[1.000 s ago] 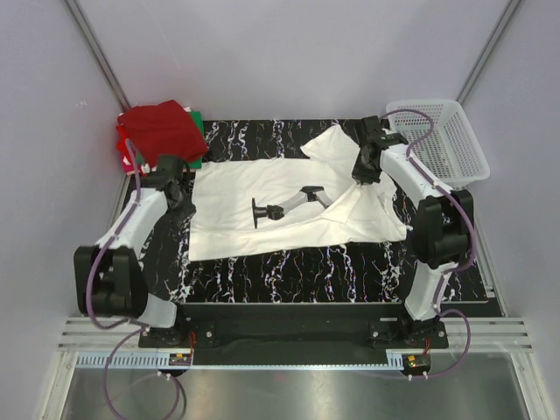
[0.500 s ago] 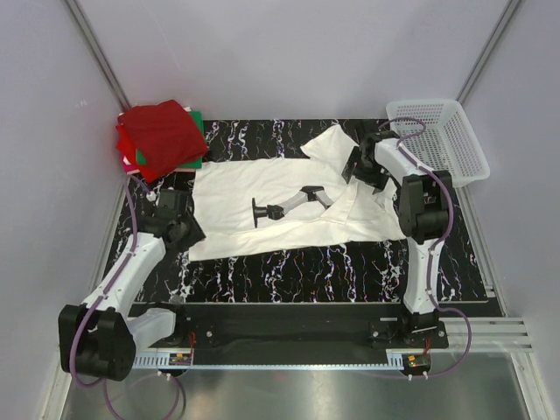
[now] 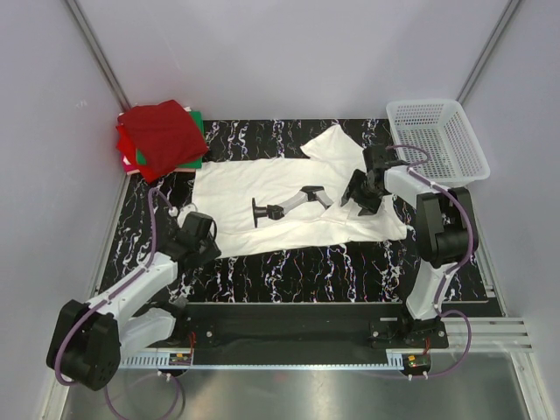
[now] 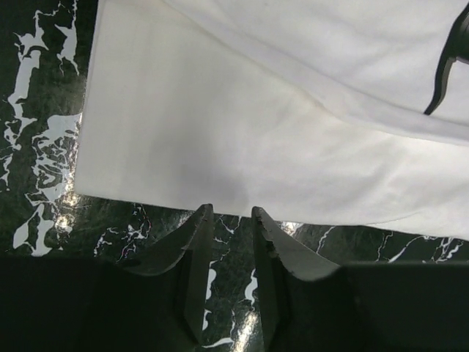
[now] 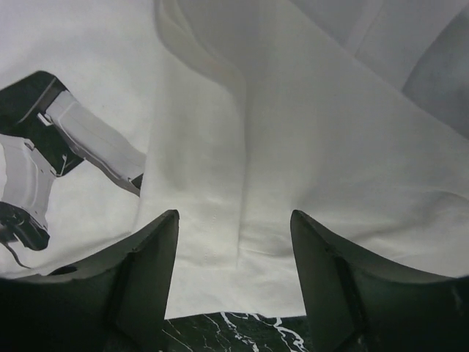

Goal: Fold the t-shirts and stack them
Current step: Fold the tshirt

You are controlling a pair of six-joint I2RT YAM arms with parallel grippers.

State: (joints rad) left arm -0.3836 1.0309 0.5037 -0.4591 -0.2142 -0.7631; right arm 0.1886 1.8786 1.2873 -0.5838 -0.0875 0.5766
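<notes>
- The white t-shirt [image 3: 236,184] is spread, print up, across the middle of the marbled table [image 3: 306,271].
- The left gripper [image 4: 229,214] is set at the shirt's near hem, jaws narrowly parted, nothing gripped.
- The right gripper [image 5: 234,220] is poised over the shirt's creased right part, jaws wide and empty.
- Folded red and green t-shirts [image 3: 162,136] are stacked at the far-left corner.

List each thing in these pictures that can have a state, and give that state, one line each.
white t-shirt: spread out, print up, creased on one side, partly folded.
red and green t-shirts: folded, stacked at the far left corner.
basket: upright, nothing seen inside.
left hand: open narrowly, empty, at the white t-shirt's near edge.
right hand: open wide, empty, over the white t-shirt.
</notes>
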